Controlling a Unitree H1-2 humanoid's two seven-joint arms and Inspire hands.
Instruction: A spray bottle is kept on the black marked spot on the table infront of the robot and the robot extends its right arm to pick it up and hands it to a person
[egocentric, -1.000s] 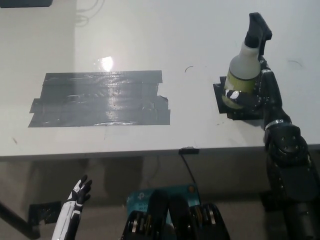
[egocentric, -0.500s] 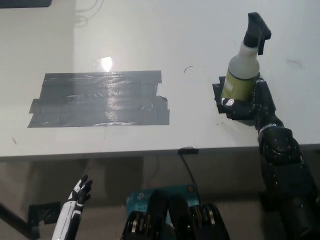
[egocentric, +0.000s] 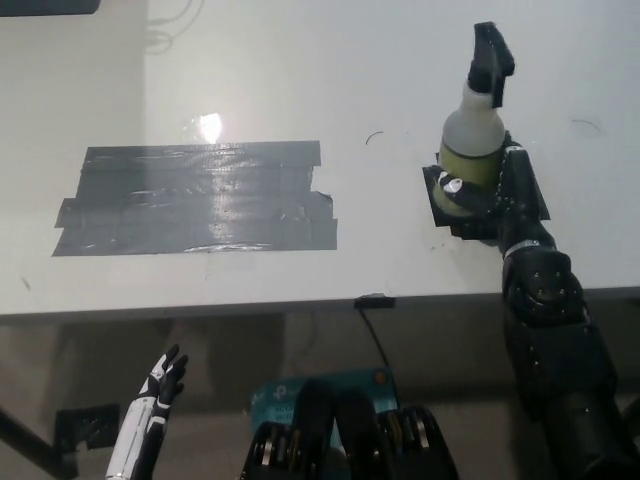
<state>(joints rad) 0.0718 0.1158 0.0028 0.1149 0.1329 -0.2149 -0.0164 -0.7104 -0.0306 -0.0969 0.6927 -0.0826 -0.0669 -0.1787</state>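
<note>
**Observer:** What does the head view show at this moment?

**Operator:** I read it as the grasp stage. The translucent plastic spray bottle with a black trigger head and a yellow-green lower band (egocentric: 470, 135) stands upright on the small black tape mark (egocentric: 441, 205), at the right of the white table top (egocentric: 400, 60). My black right hand (egocentric: 492, 192) is wrapped round its lower body, the fingers (egocentric: 462, 190) curled across the front of the band and pressed against it.

**Observer:** What has changed over the last second?

**Operator:** The bottle has shifted a little toward picture left and its trigger head has turned. The wide grey tape patch (egocentric: 195, 198) has hardly moved in the picture, so I take this as a true movement of the bottle, not of the camera. The fingers, higher half a second ago, now sit low on the band.

**Observer:** What follows for the task?

**Operator:** In my judgement the hold is made and the hand now governs the bottle. I cannot tell whether the base has left the mark, since the hand hides it. The lift and the handover remain; no person is in view.

**Observer:** And the other hand?

**Operator:** The white left hand (egocentric: 160, 385) rests below the table edge at lower left, fingers slightly apart, holding nothing.
</note>
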